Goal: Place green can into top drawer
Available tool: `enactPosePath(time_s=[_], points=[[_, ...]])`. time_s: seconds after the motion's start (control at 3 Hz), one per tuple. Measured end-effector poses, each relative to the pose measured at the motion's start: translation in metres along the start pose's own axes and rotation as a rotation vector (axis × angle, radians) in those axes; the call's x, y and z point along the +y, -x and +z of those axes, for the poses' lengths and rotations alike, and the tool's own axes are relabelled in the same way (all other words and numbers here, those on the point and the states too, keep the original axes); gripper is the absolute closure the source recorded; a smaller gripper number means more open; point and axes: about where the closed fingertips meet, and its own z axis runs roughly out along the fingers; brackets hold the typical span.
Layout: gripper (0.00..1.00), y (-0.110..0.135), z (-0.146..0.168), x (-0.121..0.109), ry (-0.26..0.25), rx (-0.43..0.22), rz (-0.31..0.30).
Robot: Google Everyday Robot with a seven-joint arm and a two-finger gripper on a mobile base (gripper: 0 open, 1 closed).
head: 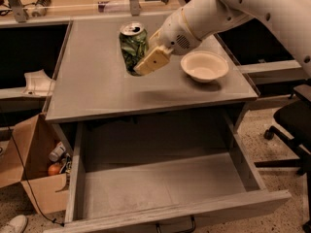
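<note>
Matt cream plastic gripper [142, 65] on glossy green can [130, 46]
</note>
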Motion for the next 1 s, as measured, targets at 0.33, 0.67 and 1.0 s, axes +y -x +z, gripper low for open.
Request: enactPosePath(time_s=[0.33, 0.67, 1.0], points=[[1.00, 0.000, 0.000, 0.000, 0.000, 0.000, 0.000], [1.00, -0.013, -0.013, 0.017, -0.027, 0.001, 0.028], [1.00, -0.022, -0.027, 0.033, -0.048, 0.008, 0.052]])
